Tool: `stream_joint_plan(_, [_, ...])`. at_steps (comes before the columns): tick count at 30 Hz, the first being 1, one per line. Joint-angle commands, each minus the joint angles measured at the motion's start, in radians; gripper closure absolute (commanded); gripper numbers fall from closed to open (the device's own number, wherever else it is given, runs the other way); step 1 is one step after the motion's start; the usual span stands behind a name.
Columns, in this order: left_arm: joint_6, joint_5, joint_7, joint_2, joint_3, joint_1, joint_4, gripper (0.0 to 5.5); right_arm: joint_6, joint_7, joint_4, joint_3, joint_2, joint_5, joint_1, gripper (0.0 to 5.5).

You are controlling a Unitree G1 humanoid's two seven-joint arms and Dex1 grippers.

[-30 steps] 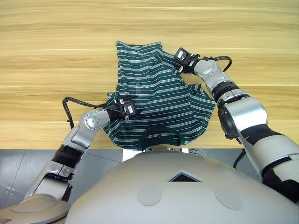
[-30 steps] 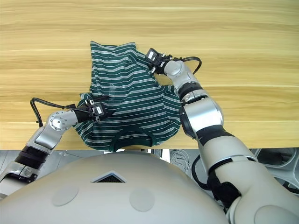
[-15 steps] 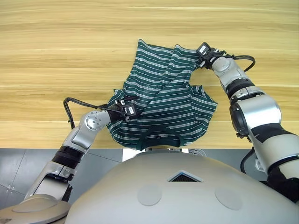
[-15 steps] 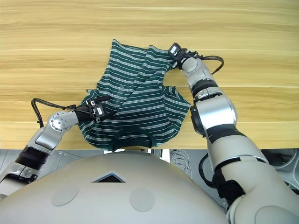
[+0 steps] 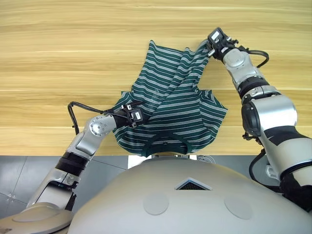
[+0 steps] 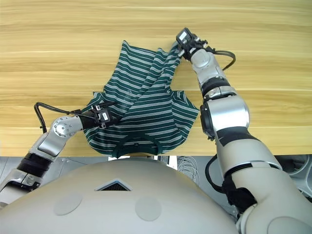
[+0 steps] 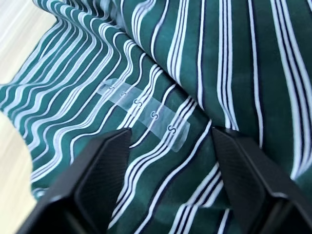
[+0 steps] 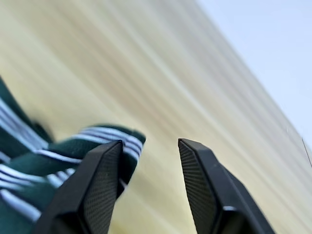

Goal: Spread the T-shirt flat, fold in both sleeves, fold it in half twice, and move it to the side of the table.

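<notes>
Striped green T-shirt [image 5: 170, 107] lies rumpled at the desk's [image 5: 58, 58] near edge, one corner drawn out far right. There the right gripper [image 5: 208, 45] sits, fingers [image 8: 100, 180] parted, fabric against one. The left gripper [image 5: 134, 116] rests on the shirt's left side, fingers released

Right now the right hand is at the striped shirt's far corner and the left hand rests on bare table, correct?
No: the left gripper sits over the shirt, not bare table, as the left wrist view shows. The rest holds.

T-shirt [image 5: 170, 105] on table [image 5: 58, 48] | right claw [image 5: 208, 45] at far corner | left claw [image 5: 140, 115] near-left
</notes>
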Motion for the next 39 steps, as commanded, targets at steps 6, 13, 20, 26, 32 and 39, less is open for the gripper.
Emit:
stream_joint_plan(6, [0.155, -0.296, 0.022, -0.202, 0.18, -0.169, -0.053, 2.54, -0.301, 0.269, -0.094, 0.041, -0.059, 0.009, 0.138, 3.36])
stream_joint_plan(13, [0.241, -0.371, 0.026, -0.229, 0.269, -0.292, 0.009, 2.54, -0.396, 0.408, -0.205, 0.018, -0.162, 0.089, 0.277, 3.36])
stream_joint_plan(20, [0.128, -0.25, -0.043, -0.284, 0.181, -0.582, 0.462, 2.54, -0.409, 0.973, -0.589, 0.02, -0.235, 0.468, 0.558, 3.36])
stream_joint_plan(26, [-0.069, -0.087, -0.018, -0.382, 0.09, -0.827, 0.965, 2.54, -0.301, 1.146, -0.78, 0.082, -0.279, 0.534, 0.692, 3.36])
stream_joint_plan(32, [-0.142, -0.024, 0.032, -0.412, 0.106, -0.889, 1.195, 2.54, -0.219, 1.174, -0.834, 0.149, -0.289, 0.494, 0.75, 3.36])
stream_joint_plan(39, [-0.108, -0.046, 0.038, -0.379, 0.199, -0.896, 1.263, 2.54, -0.174, 1.094, -0.581, 0.18, -0.267, 0.364, 0.661, 3.36])
